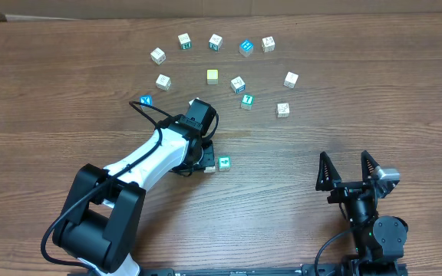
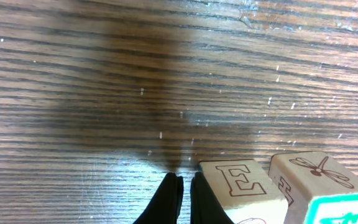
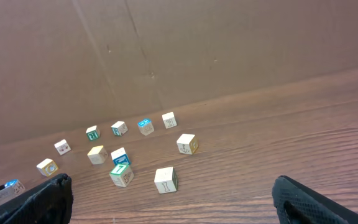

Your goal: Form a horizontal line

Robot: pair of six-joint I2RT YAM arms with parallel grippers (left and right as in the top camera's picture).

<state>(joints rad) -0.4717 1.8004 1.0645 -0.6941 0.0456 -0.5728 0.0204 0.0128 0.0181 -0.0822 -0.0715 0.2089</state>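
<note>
Got left gripper [image 2: 184,186] pressed together, nothing between, tips low over table [image 2: 104,74], just left of E cube [image 2: 238,183]. Seeing line [image 1: 224,162] mid-table, right at that gripper, partly hidden in overhead. From left wrist, going right: E cube, teal-edged dragonfly cube [image 2: 340,211], close side by side. Got right gripper [image 1: 344,157] spread wide, empty, near right, well apart from all cubes. Rest scattered far: yellow cube [image 1: 212,76], blue cube [image 1: 146,100], teal 7 [image 1: 247,100].
</note>
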